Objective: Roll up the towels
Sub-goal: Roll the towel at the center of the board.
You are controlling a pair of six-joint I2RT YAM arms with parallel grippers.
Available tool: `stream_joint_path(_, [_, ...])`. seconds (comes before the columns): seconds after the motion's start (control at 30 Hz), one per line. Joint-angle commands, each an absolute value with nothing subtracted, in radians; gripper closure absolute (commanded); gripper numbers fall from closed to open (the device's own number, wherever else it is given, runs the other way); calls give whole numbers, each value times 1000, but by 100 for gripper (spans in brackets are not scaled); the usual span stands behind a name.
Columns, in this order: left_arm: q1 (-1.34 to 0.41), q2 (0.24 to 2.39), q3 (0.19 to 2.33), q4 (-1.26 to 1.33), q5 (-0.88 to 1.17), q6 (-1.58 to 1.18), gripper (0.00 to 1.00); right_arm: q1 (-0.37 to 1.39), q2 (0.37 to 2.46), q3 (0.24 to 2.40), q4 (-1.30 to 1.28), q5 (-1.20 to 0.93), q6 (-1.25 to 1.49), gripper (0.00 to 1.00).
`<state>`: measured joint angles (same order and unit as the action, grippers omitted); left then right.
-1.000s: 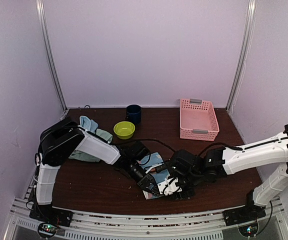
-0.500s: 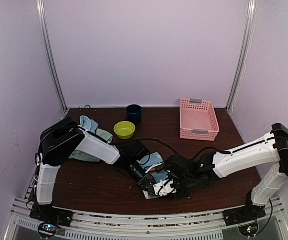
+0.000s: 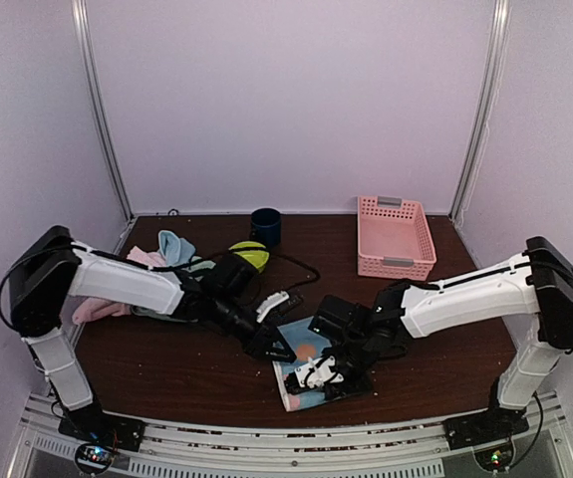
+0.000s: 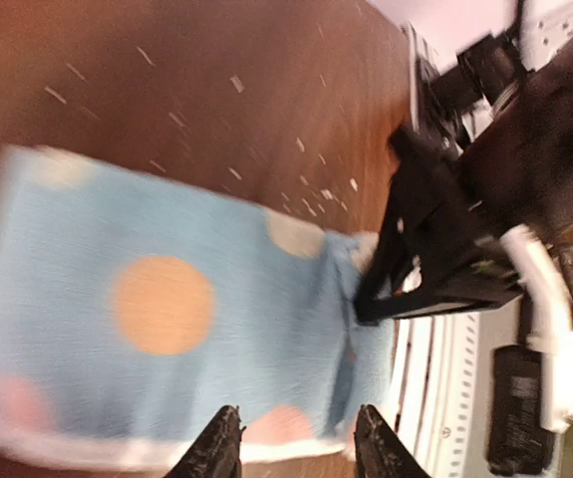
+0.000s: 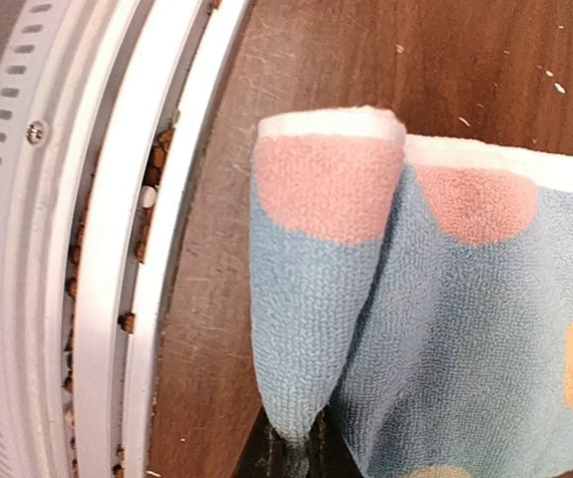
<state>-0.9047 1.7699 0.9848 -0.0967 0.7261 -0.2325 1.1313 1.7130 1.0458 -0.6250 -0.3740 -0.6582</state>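
Top external view: dark wooden table [image 3: 166,373], both arms reaching in toward its near middle. Left arm [image 3: 127,284] runs low across from the left side; right arm [image 3: 465,294] comes in from the right

Pink lattice basket [image 3: 396,265] at the far right of the table, well apart from the work

Patterned towel [image 3: 296,334], light blue with pink and orange patches, lies near the front edge between the two grippers. Its near end is turned over into a short fold; the rest lies flat

Loose heap at far left behind the left arm: pink towel [image 3: 97,309], pale blue towel [image 3: 173,244], mint green towel [image 3: 203,267]

Lime-green bowl [image 3: 251,251] partly hidden by the left arm; dark blue mug [image 3: 264,224] just behind it

Left gripper [image 3: 274,347] sits at the towel's left edge. Left wrist view: its fingertips [image 4: 221,453] stand apart, released, nothing between them, towel [image 4: 166,319] spread beyond

Right gripper [image 3: 311,376] is clenched on the patterned towel's folded end. Right wrist view: the fold [image 5: 306,299] narrows into the pinch at the bottom of the frame, close to the white rail [image 5: 97,249]
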Motion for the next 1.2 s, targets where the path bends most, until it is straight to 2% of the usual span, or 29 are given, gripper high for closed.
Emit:
stream_joint_path(0.0, [-889, 1536, 869, -35, 412, -134, 59, 1076, 1825, 1178, -890, -587, -664, 99])
stream_joint_path(0.17, [-934, 1282, 734, 30, 165, -68, 58, 964, 2024, 1369, -1075, -712, -715, 99])
stream_joint_path(0.33, [-1123, 1126, 683, 62, -68, 73, 52, 885, 2199, 1509, -1180, -748, -732, 99])
stream_joint_path(0.47, [-1289, 1239, 778, -33, -191, 180, 50, 853, 2309, 1593, -1242, -777, -728, 100])
stream_joint_path(0.63, [-1403, 1453, 861, -95, -225, 272, 48, 835, 2364, 1649, -1261, -775, -698, 100])
stream_joint_path(0.87, [-1419, 1686, 962, -108, -274, 299, 48, 829, 2383, 1651, -1250, -777, -680, 99])
stream_joint_path(1.07, [-1419, 1783, 993, -90, -290, 297, 48, 828, 2382, 1647, -1253, -790, -688, 99])
stream_joint_path(1.17, [-1419, 1828, 1014, -111, -289, 292, 52, 829, 2384, 1650, -1265, -799, -701, 99])
